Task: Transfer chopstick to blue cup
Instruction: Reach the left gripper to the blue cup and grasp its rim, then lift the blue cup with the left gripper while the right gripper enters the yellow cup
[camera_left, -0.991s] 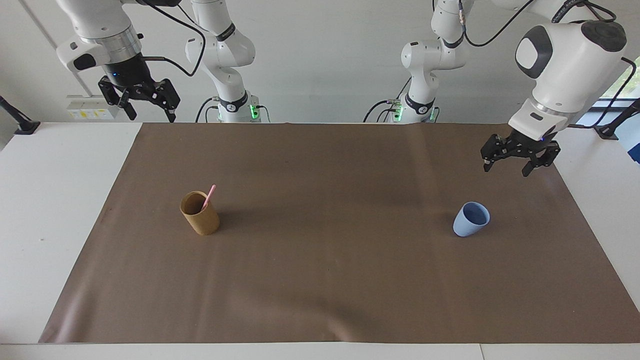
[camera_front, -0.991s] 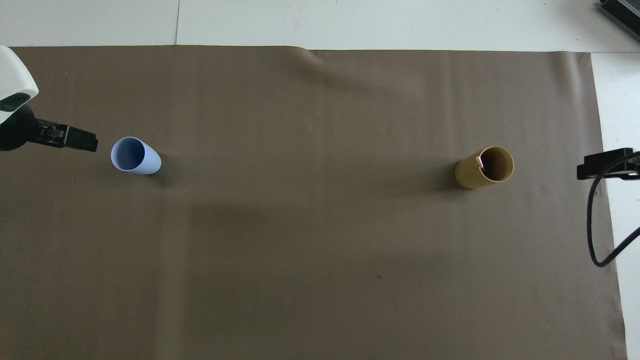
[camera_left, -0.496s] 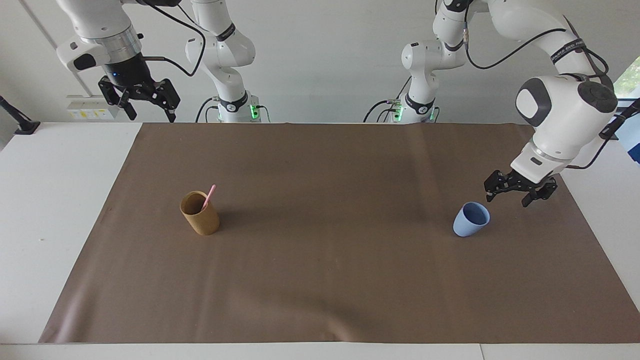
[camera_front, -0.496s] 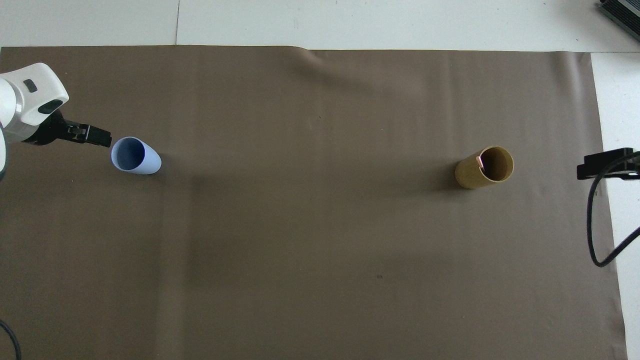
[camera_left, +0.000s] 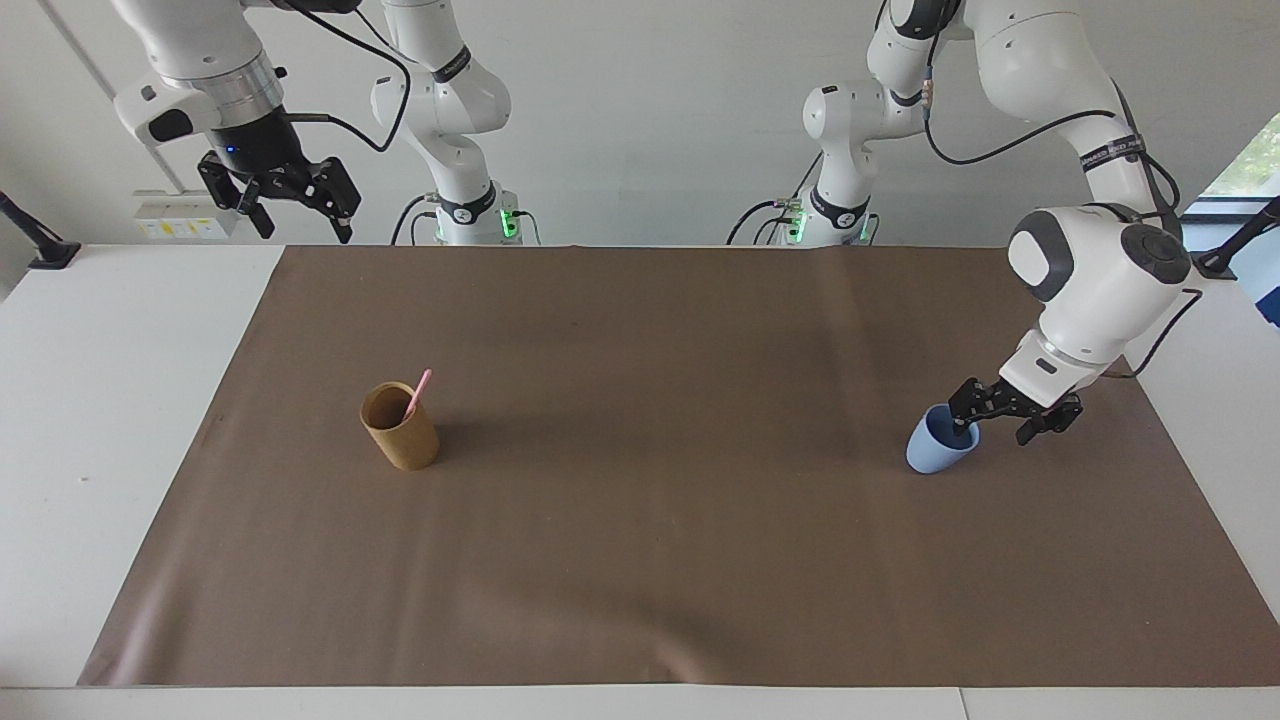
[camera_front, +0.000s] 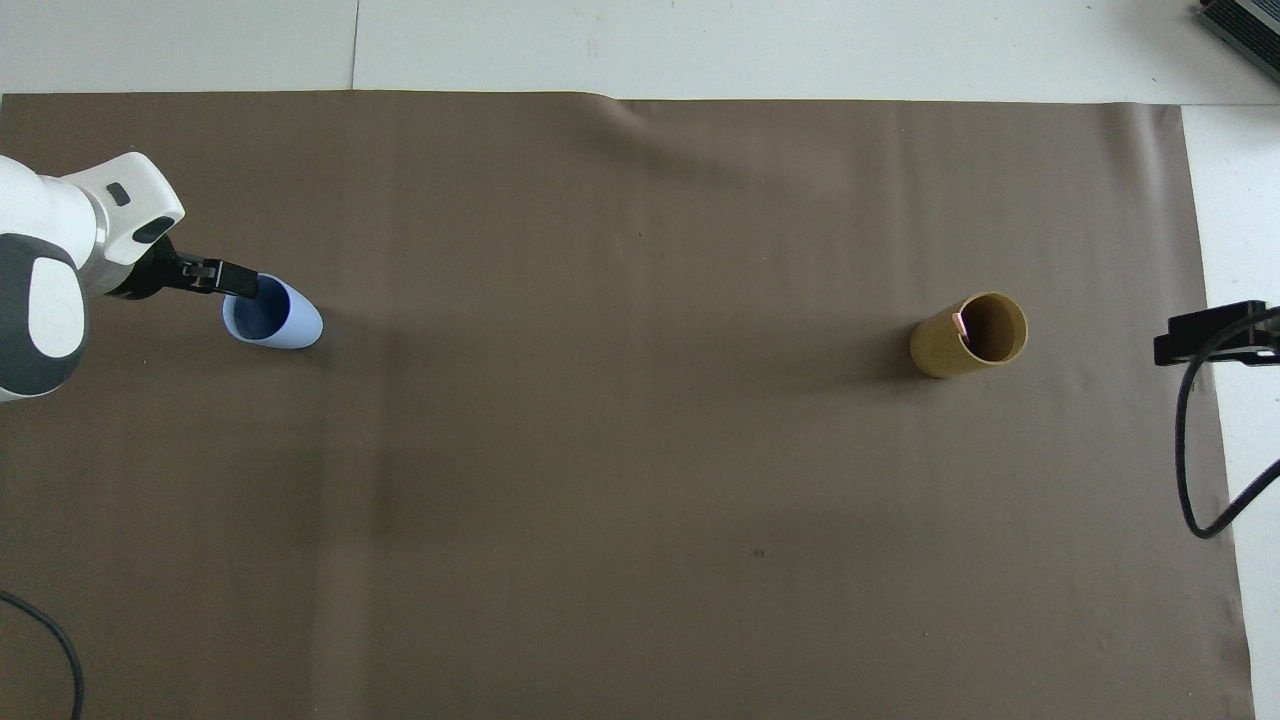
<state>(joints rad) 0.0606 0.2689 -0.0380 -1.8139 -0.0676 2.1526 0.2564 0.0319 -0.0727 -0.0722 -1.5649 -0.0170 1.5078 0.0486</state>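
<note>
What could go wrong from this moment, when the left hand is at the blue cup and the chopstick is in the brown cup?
1. The left hand straddles the rim of the blue cup, one finger inside; closing or lifting may tip this cup.
2. The chopstick leans in the tan cup, with only its end above the rim, so it may slip from a pinch.
3. The right hand waits, raised, at its own end.
</note>
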